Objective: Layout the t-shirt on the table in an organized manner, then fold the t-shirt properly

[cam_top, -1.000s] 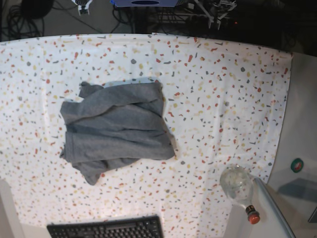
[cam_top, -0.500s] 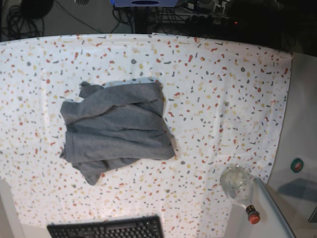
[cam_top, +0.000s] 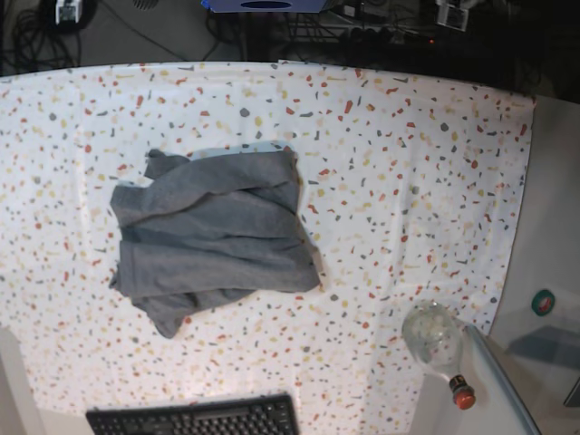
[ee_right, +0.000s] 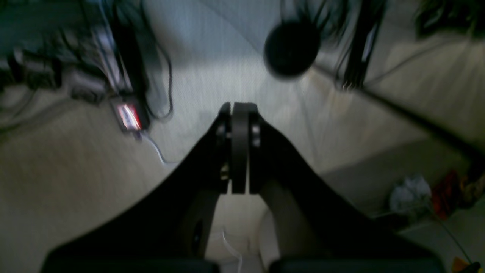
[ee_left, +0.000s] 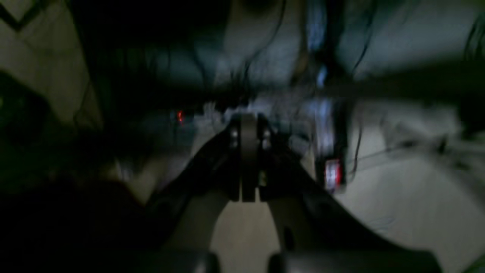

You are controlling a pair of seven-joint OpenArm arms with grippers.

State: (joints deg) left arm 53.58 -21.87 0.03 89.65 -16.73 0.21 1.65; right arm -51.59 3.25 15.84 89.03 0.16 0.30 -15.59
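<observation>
The grey t-shirt [cam_top: 213,237] lies crumpled and roughly bunched on the speckled table [cam_top: 408,181], left of centre, with a pale blue strip of neckband at its far edge. Both grippers are off the table, beyond its far edge. In the left wrist view my left gripper [ee_left: 248,121] is shut and empty, over a dark floor with cables. My right gripper [ee_right: 239,108] is likewise shut on nothing, above a pale floor. In the base view only small white parts of the arms show at the top edge, one at the left [cam_top: 68,11] and one at the right [cam_top: 453,14].
A black keyboard [cam_top: 195,419] sits at the near edge. A clear bottle with a red cap [cam_top: 438,343] lies at the near right, beside the plain side surface with a green disc [cam_top: 543,302]. Cables and a power strip [ee_right: 127,115] are on the floor behind.
The white arm parts at the top edge have shifted outward, one further left and one further right. The t-shirt has not moved.
</observation>
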